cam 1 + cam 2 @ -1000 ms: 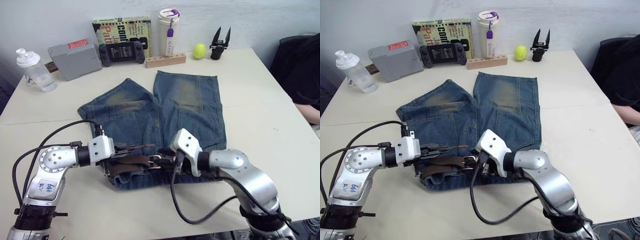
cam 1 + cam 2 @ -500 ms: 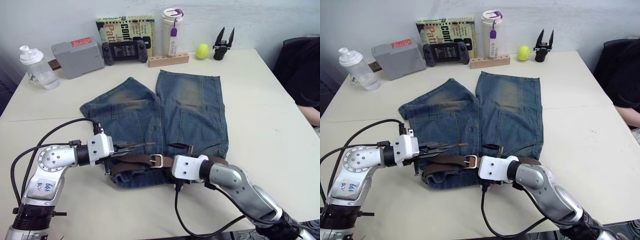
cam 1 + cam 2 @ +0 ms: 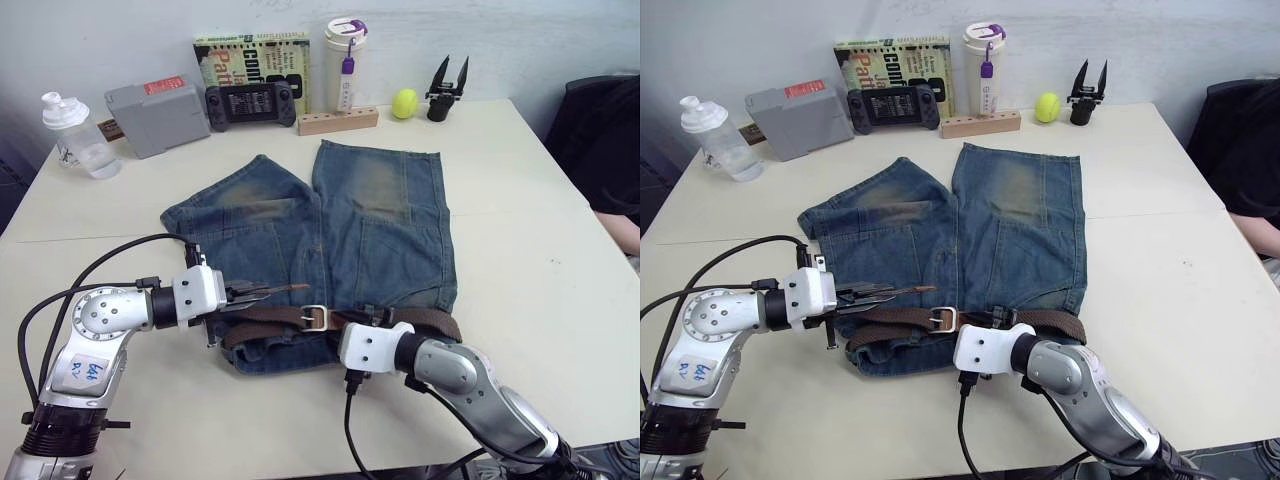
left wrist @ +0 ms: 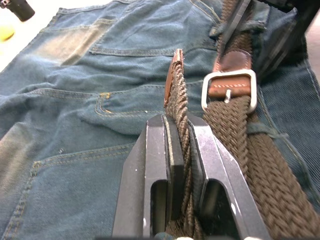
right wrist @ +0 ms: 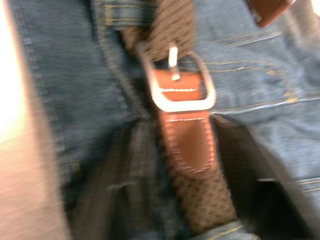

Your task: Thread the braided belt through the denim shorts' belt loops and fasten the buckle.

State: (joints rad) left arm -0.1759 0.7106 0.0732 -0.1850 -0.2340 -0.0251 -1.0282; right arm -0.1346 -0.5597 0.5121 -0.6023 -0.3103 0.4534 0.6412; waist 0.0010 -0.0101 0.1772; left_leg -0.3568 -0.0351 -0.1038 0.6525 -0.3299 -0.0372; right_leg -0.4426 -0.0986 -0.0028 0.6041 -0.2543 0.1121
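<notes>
Pinching the braided belt (image 4: 181,125), left pincer (image 4: 177,131) sits over the denim shorts (image 3: 380,225).

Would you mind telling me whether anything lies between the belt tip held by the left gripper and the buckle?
Nothing visible does: the left gripper pinches the braided belt near its tip, with only the belt's own strap and the denim shorts between it and the buckle.

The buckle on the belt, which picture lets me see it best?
The right wrist view: the buckle sits close up there, with its silver frame, its pin and the brown leather behind it. The left wrist view shows it smaller, past the left hand shut on the braided belt. The eye views show it tiny on the denim shorts.
</notes>
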